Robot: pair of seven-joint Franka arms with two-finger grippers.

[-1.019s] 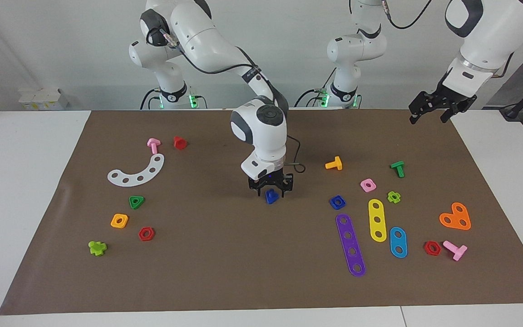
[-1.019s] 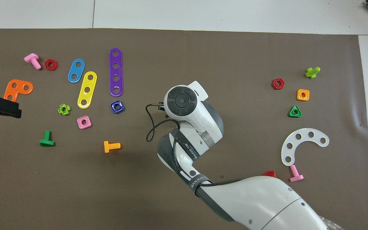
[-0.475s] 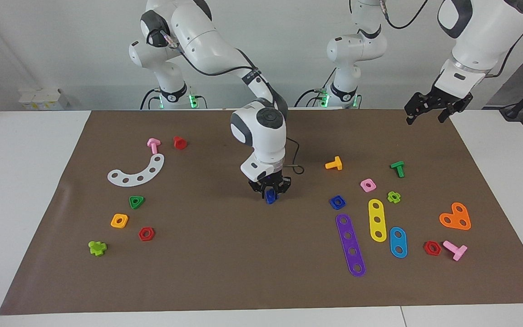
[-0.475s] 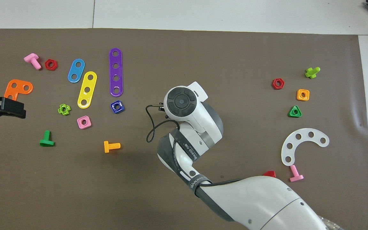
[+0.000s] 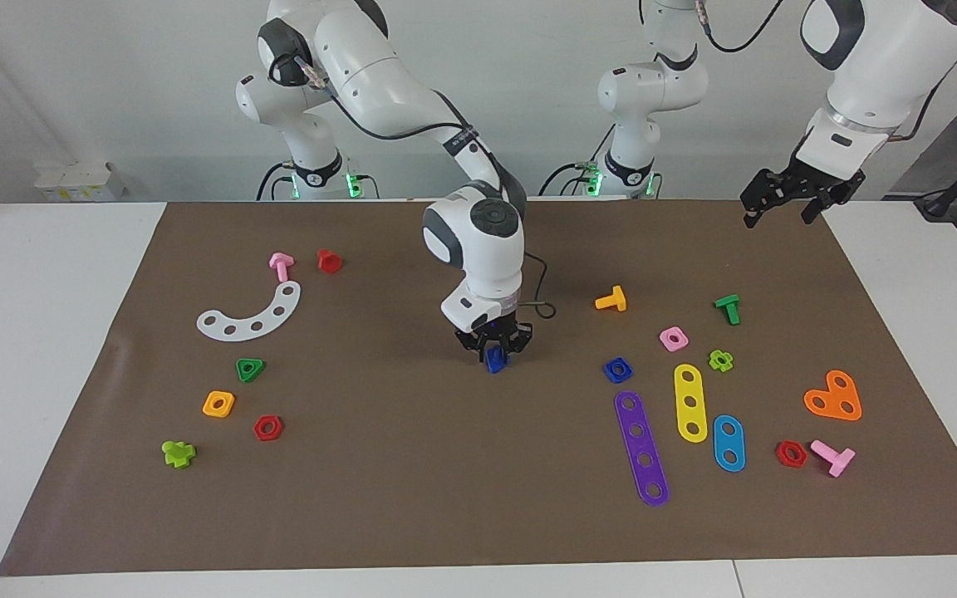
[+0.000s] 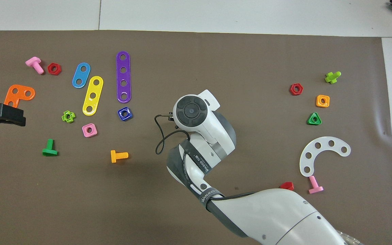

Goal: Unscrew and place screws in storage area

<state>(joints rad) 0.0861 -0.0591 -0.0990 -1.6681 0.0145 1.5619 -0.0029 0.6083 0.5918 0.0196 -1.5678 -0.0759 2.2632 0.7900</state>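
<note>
Brown matting covers the worktop (image 5: 478, 515), with white surface showing round its edges and a pale wall at the robots' end. Nearest the robots, the left tool (image 5: 786, 199) hangs in the air with its fingers spread wide and nothing in them, over the mat's edge at the left arm's end; that arm waits. Farther out, at mid-mat, the right tool (image 5: 495, 353) points straight down, its fingers drawn in on the dark-blue screw (image 5: 494, 362), which pokes out just below the fingertips, at or barely above the mat. From overhead the arm's wrist hides both.

That screw looks a light, stiff bit of plastic, smooth enough to slip or twist if pinched on a corner, so the flat sides of its head seem the sound place to hold. Loose-parts patches (image 5: 678, 399) that would serve as storage lie toward either end of the mat, well apart from the screw.
</note>
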